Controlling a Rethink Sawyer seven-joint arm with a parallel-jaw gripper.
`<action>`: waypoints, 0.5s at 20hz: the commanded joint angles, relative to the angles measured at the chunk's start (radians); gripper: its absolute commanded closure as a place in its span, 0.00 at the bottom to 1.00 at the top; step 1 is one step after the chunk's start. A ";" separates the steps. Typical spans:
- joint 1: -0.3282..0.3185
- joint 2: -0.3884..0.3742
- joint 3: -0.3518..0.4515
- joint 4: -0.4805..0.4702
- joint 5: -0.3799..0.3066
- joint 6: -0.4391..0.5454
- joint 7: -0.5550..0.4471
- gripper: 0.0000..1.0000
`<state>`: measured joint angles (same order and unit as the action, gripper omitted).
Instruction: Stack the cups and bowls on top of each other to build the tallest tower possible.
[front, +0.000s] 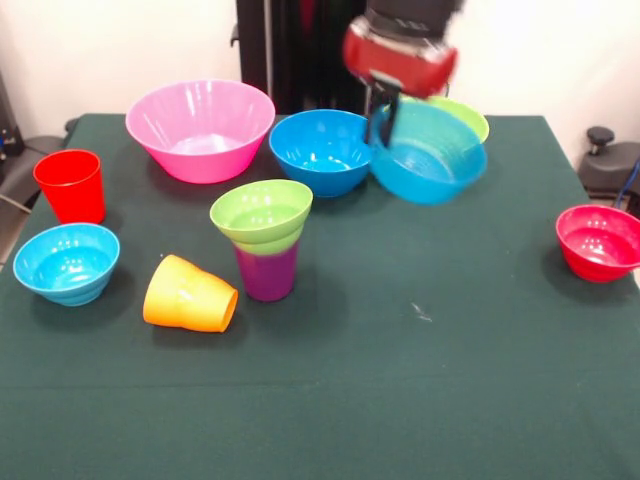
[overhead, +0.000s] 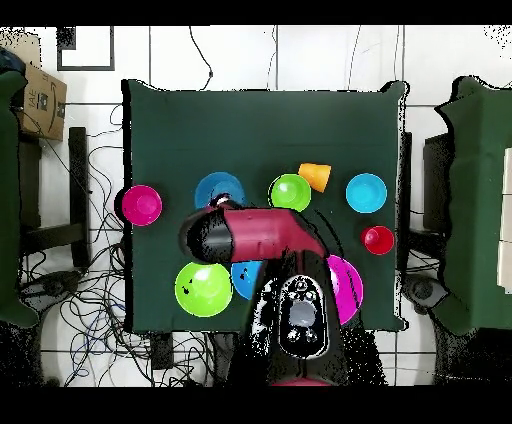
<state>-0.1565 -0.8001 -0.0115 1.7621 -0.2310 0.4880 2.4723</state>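
Note:
My gripper (front: 384, 118) is shut on the rim of a blue bowl (front: 432, 158) and holds it tilted, its mouth towards the camera, in front of a mid-sized lime green bowl (front: 462, 115). In the overhead view the held bowl (overhead: 218, 187) shows beside the arm. A second blue bowl (front: 322, 150) and the big pink bowl (front: 200, 128) stand to its left. A small lime green bowl (front: 262, 212) sits on the upright purple cup (front: 266, 274). The orange cup (front: 188, 294) lies on its side. The red cup (front: 70, 185) stands upright at the far left.
A light blue bowl (front: 66, 262) sits at the left edge and a small red bowl (front: 598, 242) at the right edge. The table (front: 400, 380) has a dark green cloth. The robot's pedestal stands behind the bowls at the far side.

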 joint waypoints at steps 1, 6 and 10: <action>-0.125 -0.160 0.228 0.025 0.038 0.247 -0.340 1.00; -0.243 -0.217 0.311 0.080 0.048 0.254 -0.413 1.00; -0.305 -0.221 0.356 0.098 0.024 0.241 -0.443 1.00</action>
<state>-0.4046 -0.9825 0.1491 1.7635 -0.2001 0.6455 2.3862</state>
